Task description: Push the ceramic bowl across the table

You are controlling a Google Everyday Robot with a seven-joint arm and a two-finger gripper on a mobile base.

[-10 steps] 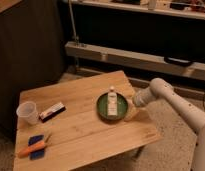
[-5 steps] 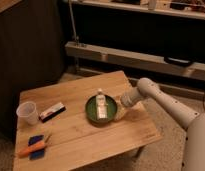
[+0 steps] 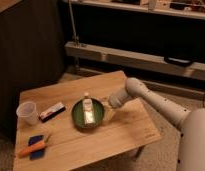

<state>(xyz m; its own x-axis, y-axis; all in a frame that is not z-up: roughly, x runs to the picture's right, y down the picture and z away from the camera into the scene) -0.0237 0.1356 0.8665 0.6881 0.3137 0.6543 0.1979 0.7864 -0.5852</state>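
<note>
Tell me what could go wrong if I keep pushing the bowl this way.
1. A small bottle leans in the ceramic bowl; a jerky shove from the gripper at the bowl's right rim could tip it over.
2. The push heads left, toward the flat packet and the clear cup; the bowl may knock into them.
3. Those things sit near the left side of the table, so a long push could send them off it.

ceramic bowl (image 3: 87, 114) mid table (image 3: 127, 131), gripper (image 3: 109, 103) at its right rim, cup (image 3: 27, 112) far left
</note>
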